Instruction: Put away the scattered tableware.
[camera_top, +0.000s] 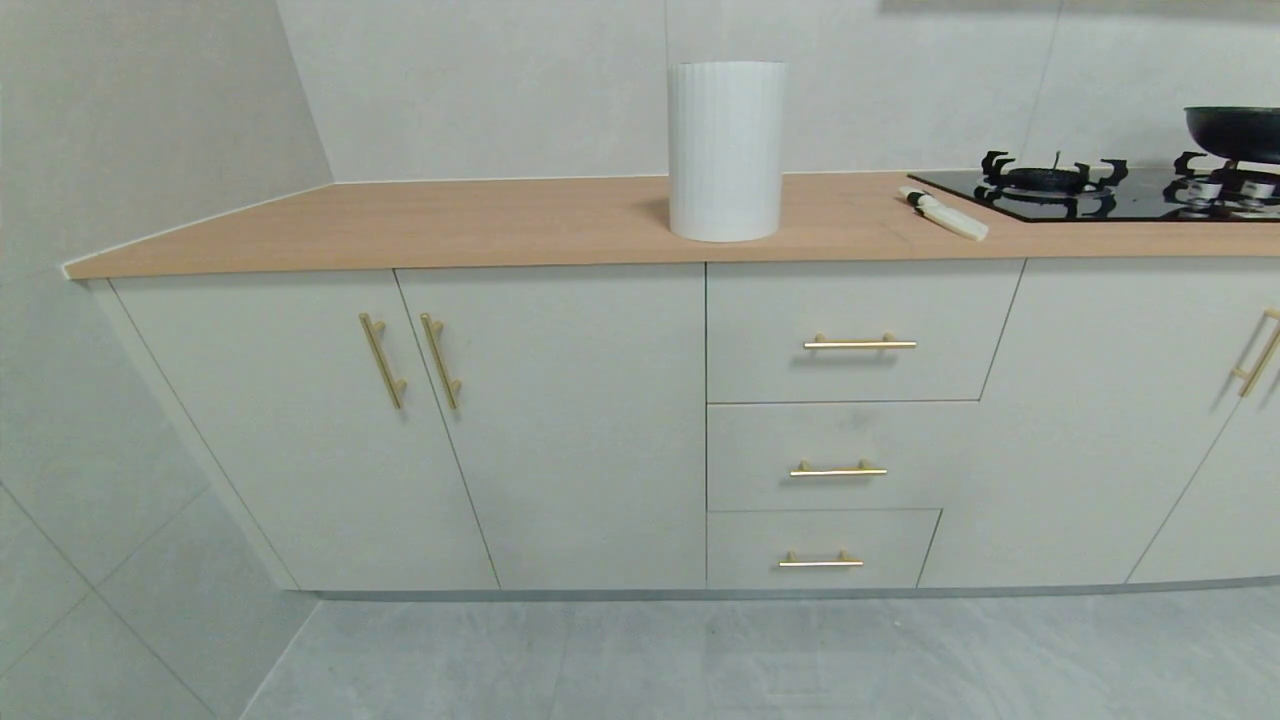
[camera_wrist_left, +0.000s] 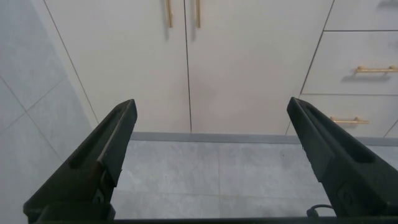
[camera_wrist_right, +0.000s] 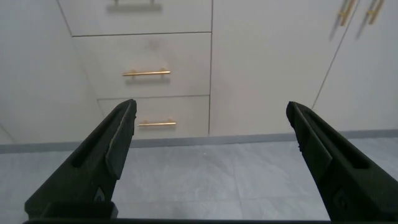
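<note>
A tall white ribbed holder (camera_top: 726, 150) stands on the wooden countertop (camera_top: 450, 220). To its right, near the stove, a cream-handled utensil (camera_top: 944, 213) lies flat on the counter. My left gripper (camera_wrist_left: 211, 106) hangs low, open and empty, facing the cabinet doors and the floor. My right gripper (camera_wrist_right: 210, 107) is likewise open and empty, held low in front of the drawers.
A black gas hob (camera_top: 1110, 190) with a dark pan (camera_top: 1235, 130) occupies the counter's right end. Below are two doors with gold handles (camera_top: 410, 360) and a stack of three drawers (camera_top: 850, 345), all closed. Grey tiled floor (camera_top: 760, 660) lies in front.
</note>
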